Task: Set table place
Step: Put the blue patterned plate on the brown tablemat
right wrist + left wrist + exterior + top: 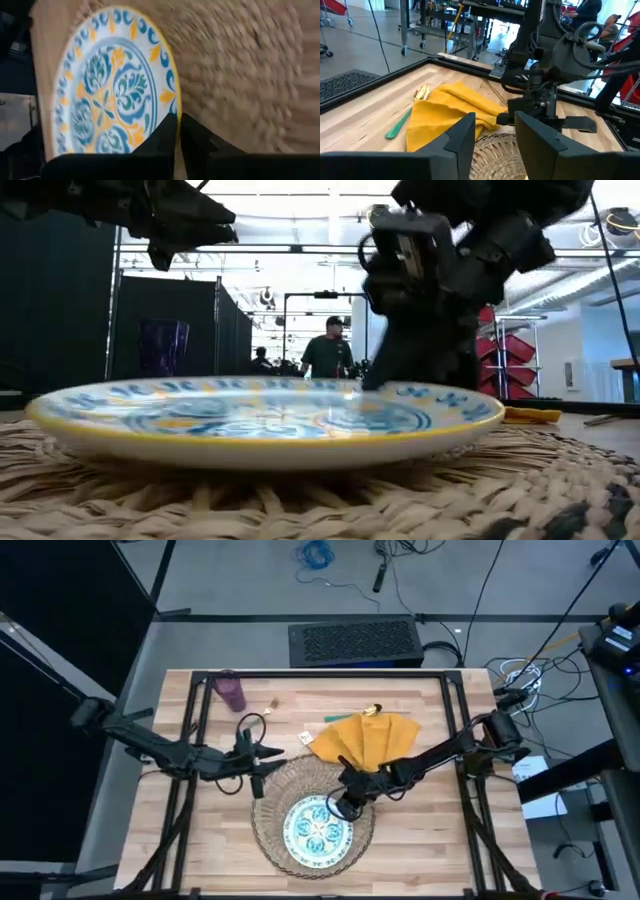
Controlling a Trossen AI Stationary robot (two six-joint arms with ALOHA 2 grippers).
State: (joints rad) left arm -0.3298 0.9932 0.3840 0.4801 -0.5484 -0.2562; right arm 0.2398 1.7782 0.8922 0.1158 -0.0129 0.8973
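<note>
Plate (316, 829) seated on the woven placemat (276, 799), right tool (345, 805) set at the plate's rim.

The placemat is laid at the near middle of the wooden table (420, 840), and the plate is carried on its near part. The right tool is seen low at the plate's far-right edge, its fingers (167, 131) drawn nearly together with the yellow rim in the narrow gap between them; whether the rim is actually pinched cannot be told. The left tool (262, 753) is held above the table just beyond the placemat's far-left edge, fingers apart and empty. The mustard napkin (368, 738) is spread beyond the placemat, a teal-handled piece of cutlery (398, 125) lying beside it. The purple cup (231, 691) is stood near the far-left corner.
</note>
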